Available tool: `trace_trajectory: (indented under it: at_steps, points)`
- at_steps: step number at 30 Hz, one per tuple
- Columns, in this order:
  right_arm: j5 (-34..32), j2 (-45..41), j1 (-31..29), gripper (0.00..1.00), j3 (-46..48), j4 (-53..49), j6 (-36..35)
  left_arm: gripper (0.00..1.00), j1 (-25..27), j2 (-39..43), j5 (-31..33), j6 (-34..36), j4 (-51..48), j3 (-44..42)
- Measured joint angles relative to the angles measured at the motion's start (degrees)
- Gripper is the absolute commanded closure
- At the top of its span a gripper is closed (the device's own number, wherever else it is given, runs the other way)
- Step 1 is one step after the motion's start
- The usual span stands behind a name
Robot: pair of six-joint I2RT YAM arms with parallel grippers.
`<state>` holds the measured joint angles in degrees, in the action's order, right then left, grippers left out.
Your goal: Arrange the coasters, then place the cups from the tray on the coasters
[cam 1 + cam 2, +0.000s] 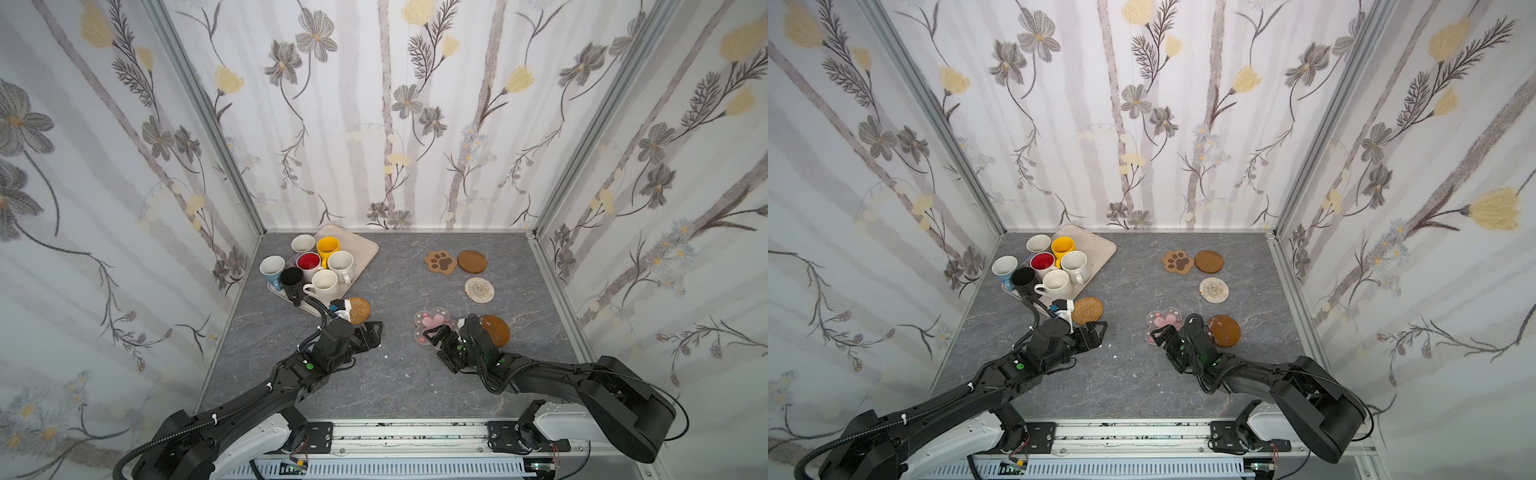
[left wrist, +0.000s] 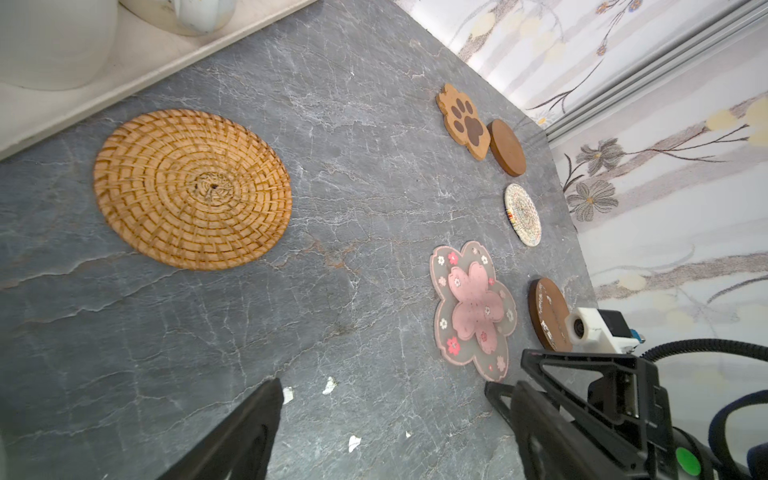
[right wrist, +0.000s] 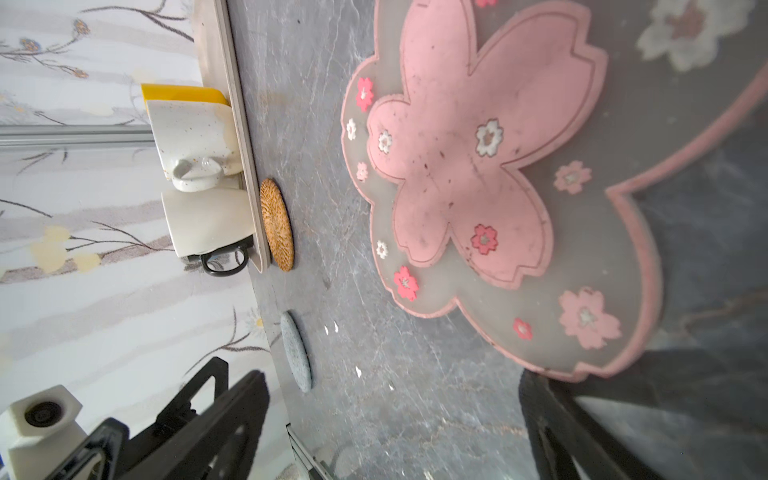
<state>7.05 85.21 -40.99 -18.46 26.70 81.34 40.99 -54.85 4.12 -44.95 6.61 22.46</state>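
Lighting is bright, even and diffuse; shadows on the table [image 1: 395, 374] are faint and soft-edged. Both top views bow the wall frame [image 1: 199, 104] toward the edges. In the wrist views the black fingers [image 2: 245, 432] nearest the lens are out of focus, the pink blossom coaster [image 3: 469, 166] blurs where it is closest, and a pale cup [image 2: 50, 41] is washed out.

7 cups [image 1: 325, 282] on tray [image 1: 361, 245] (coasters [image 1: 479, 289] flat)

Yellow cup [image 1: 328, 246], golden woven rattan coaster [image 2: 192, 189], pink blossom coaster [image 3: 478, 166], grey marbled table [image 1: 390, 374].
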Motion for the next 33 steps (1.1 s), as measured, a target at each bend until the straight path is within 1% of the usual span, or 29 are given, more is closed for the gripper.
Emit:
trace_trajectory:
  at_steps: [6, 15, 19, 25, 29, 33]
  points:
    - [0.7, 4.5, 4.4, 0.05, -2.4, 2.8, -0.5, 0.11, -1.8, -1.6, -0.3, 1.3, -0.2, -0.1]
    - [3.5, 11.6, 10.7, 0.07, -6.5, 7.4, -1.5, 0.1, -3.6, -4.7, -1.0, 3.0, -0.4, 0.6]
    - [4.6, 13.0, 12.7, 0.07, -8.5, 6.8, -2.9, 0.09, -4.6, -5.8, -1.4, 3.7, -0.4, 1.2]
    - [5.0, 12.3, 11.8, 0.07, -9.9, 3.6, -4.5, 0.06, -5.7, -6.3, -1.9, 4.5, -0.4, 1.9]
    - [4.4, 9.2, 8.3, 0.06, -10.3, 1.2, -5.2, 0.06, -5.9, -5.4, -2.4, 4.9, -0.5, 1.9]
    - [3.1, 9.5, 5.2, 0.07, -12.9, -0.4, -5.6, 0.06, -6.2, -4.0, -2.4, 5.5, -0.4, 1.8]
